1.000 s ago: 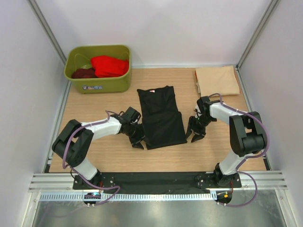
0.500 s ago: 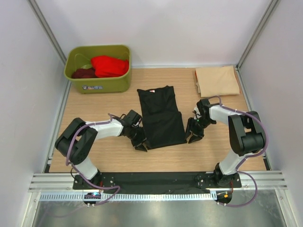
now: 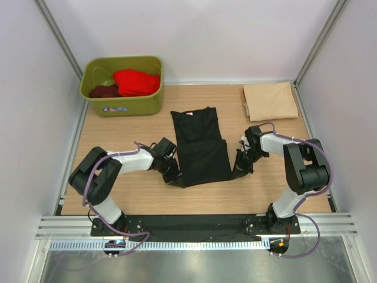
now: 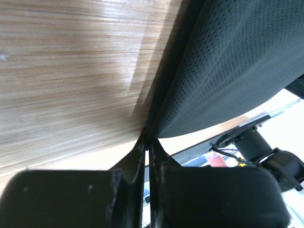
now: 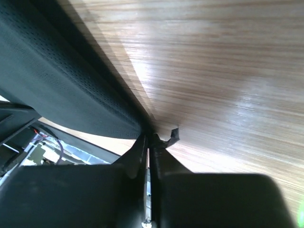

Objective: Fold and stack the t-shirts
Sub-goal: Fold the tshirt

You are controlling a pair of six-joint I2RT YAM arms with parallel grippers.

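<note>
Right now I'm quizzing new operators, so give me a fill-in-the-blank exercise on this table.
The left pincer and right pincer each pinch a near ____ of the black t-shirt.
The red t-shirt and maroon t-shirt lie ____ the olive-green tub.
The folded beige t-shirt lies at the table's far ____ corner.
Missing: corner; inside; right

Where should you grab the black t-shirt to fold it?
At the two near hem corners, coming in low from the left and right sides. The black t-shirt lies flat lengthwise, so its thin hem corners offer cloth to pinch.
</note>
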